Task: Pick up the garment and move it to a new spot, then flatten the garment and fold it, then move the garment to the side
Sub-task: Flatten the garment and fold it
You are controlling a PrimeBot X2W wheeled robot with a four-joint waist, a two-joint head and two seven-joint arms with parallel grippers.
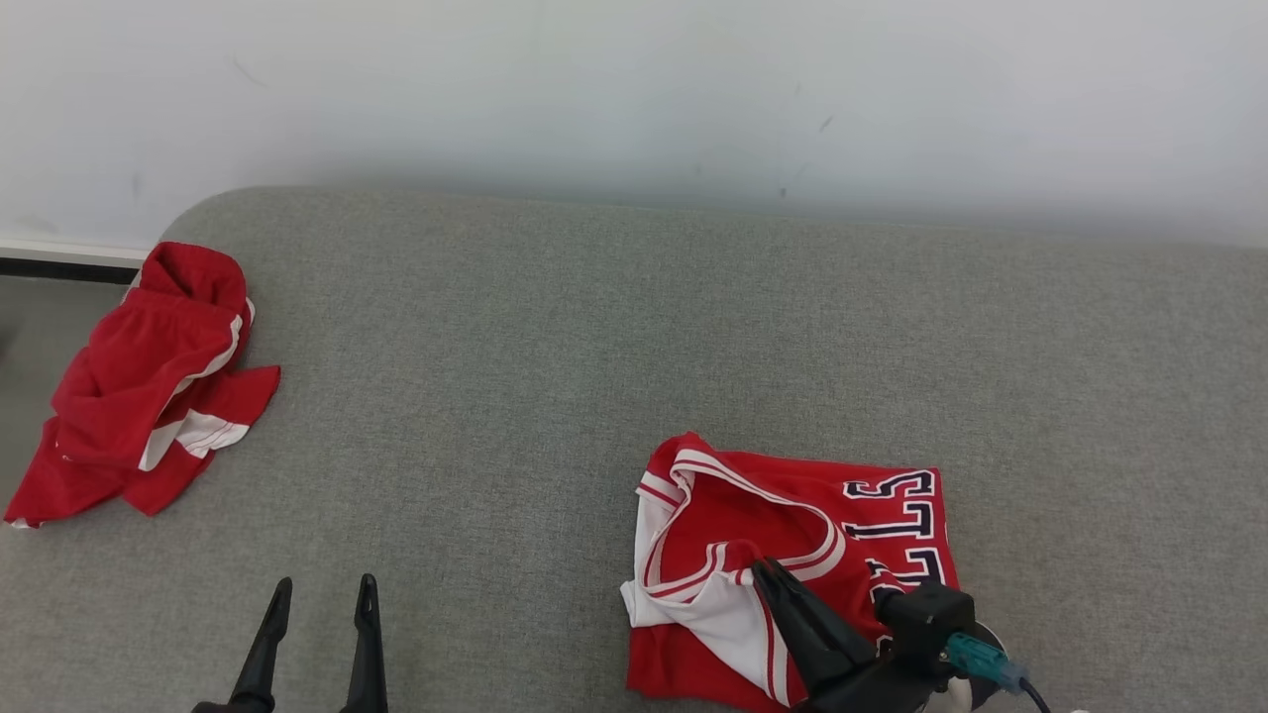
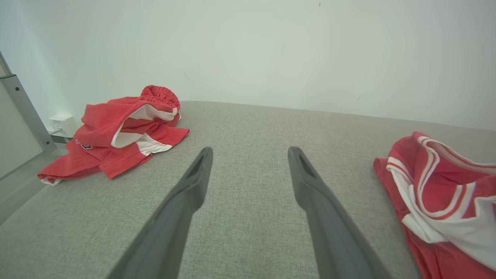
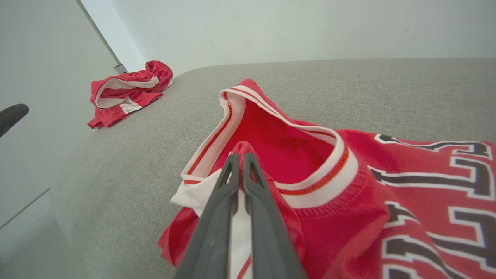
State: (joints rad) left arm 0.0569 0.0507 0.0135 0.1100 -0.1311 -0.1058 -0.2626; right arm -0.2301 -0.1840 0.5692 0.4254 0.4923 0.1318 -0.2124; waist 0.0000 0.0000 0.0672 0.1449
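A red jersey (image 1: 852, 535) with white trim and dark lettering lies folded at the front right of the grey cushion (image 1: 555, 396). My right gripper (image 1: 768, 572) is shut on a pinch of the jersey's fabric near the collar; the right wrist view shows red cloth (image 3: 241, 149) caught between the closed fingers (image 3: 221, 201). The jersey's left edge (image 2: 438, 201) appears at the right of the left wrist view. My left gripper (image 1: 322, 594) hovers open over bare cushion at the front left, fingers (image 2: 193, 182) spread with nothing between them.
A crumpled pair of red shorts (image 1: 149, 396) with white stripes lies at the cushion's far left edge, also in the left wrist view (image 2: 116, 135) and right wrist view (image 3: 124, 93). A white wall (image 1: 634, 89) runs behind. Bare cushion stretches between the two garments.
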